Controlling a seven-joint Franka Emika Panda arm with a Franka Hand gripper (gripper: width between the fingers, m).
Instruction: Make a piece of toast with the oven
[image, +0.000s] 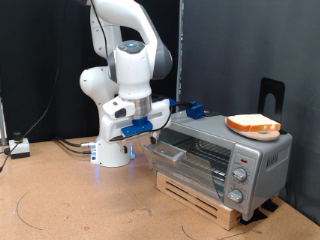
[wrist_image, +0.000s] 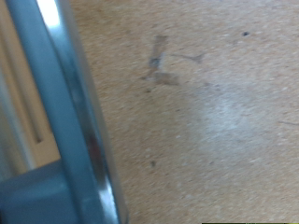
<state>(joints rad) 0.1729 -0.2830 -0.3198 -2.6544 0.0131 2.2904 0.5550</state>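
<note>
Gripper (image: 150, 138): low, at oven door edge on exterior view's left; fingers fully open. Toaster oven (image: 222, 152): silver-grey, glass door (image: 168, 153) partly lowered, knobs (image: 240, 177) on right panel, seated on wooden pallet (image: 205, 200). Piece of toast (image: 253, 124): flat on oven top, far from gripper. Wrist view: door's metal rim (wrist_image: 75, 112) over speckled tabletop (wrist_image: 206, 121).

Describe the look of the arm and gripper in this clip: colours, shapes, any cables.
The arm is glossy white with rounded, bulbous joints and dark grey seams, on a white base. The gripper carries bright blue parts on a white hand. Cables trail across the tabletop from the base toward the exterior view's left.
</note>
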